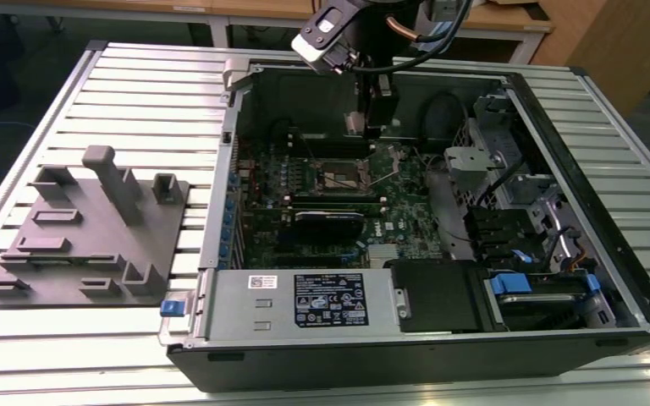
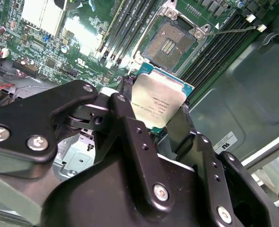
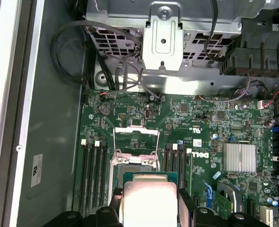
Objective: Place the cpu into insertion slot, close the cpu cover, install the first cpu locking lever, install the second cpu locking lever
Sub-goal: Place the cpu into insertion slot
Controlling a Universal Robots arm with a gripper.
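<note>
Second wrist view: tool point(image 2: 153, 117) tight around the cpu point(image 2: 160, 100), clear of the uncovered insertion slot point(image 2: 170, 43).

Your gripper point(image 2: 153, 122) held the cpu point(image 2: 159, 99) clamped, tilted, clear of the board point(image 2: 75, 64); insertion slot point(image 2: 170, 43) nearby lay uncovered, contacts exposed, no chip seated.

The computer case point(image 1: 415, 359) lies open on the tabletop point(image 1: 133, 93), filling its middle and reaching the edge at the exterior view's right. A fixture plate point(image 1: 77, 254) lies beside the case, near the edge at the exterior view's left. Inside the case lies the circuit board point(image 1: 404, 211), with the insertion slot point(image 3: 133, 166) at its middle and memory slots point(image 3: 94, 175) on either side. The cpu cover point(image 3: 135, 128) stands raised along one side of the slot. The end effector point(image 2: 153, 116) hangs over the board with the cpu point(image 2: 158, 105) clamped between its fingers, just beside the slot and not touching it.
</note>
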